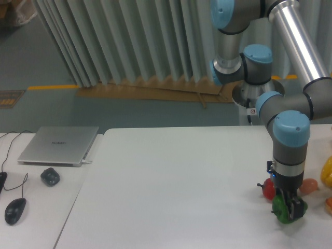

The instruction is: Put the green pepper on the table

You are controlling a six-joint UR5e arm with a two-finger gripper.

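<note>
The green pepper [281,209] is a glossy dark-green lump low at the right of the white table [171,192]. My gripper [290,208] comes straight down onto it, and its dark fingers are shut on the pepper's sides. The pepper sits at or just above the tabletop; I cannot tell whether it touches. The arm's grey wrist hides the pepper's top.
A red pepper [268,189] lies just behind-left of the gripper, an orange-tan ball [309,185] to its right. Yellow [327,173] and orange [329,204] items sit at the right edge. On the left desk are a laptop [58,145], a mouse [15,210] and a small dark object [50,177].
</note>
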